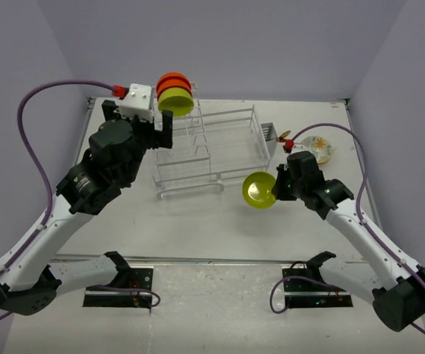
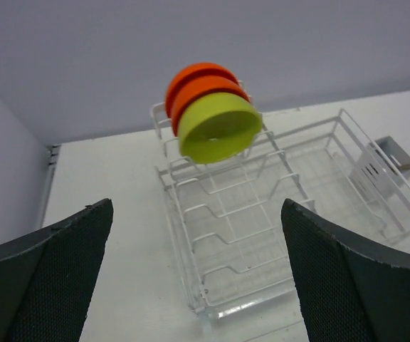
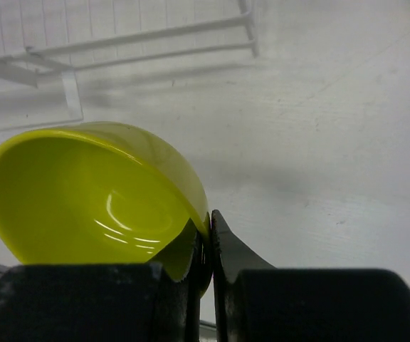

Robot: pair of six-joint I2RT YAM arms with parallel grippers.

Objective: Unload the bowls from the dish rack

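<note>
Three bowls stand on edge in the taller slotted section of the white dish rack (image 1: 227, 140), at 11 o'clock on the table (image 1: 198, 228) in the overhead view. Two orange-red bowls (image 1: 173, 79) are at the back and a lime-green bowl (image 1: 176, 102) is in front, each pressed against the next. The rack's flat wire bed stretches from them toward 3 o'clock and ends at a small cutlery basket (image 1: 266, 133). Just past the basket, at 2 o'clock, a whitish flower-patterned bowl (image 1: 320, 148) sits upright on the table, apart from the rack. A small red-and-orange item beside the basket is too small to identify. Purple cables (image 1: 32, 147) loop from both arms.

The left gripper (image 2: 196, 214) hangs beside the rack's 9 o'clock end with its fingers (image 2: 48, 278) spread wide, holding and touching nothing. Seen from its wrist, rows of wire dividers lie between it and the three racked bowls.

The right gripper (image 3: 208, 235) is off the rack's near right corner, at 5 o'clock from the rack. Its fingers are pressed together on the rim of a fourth, yellow-green bowl (image 3: 91, 192). One pad is inside the wall and one outside. The bowl is tipped with its glossy hollow toward the wrist camera, and it is outside the rack, over bare table. It is held clear of the table.
</note>
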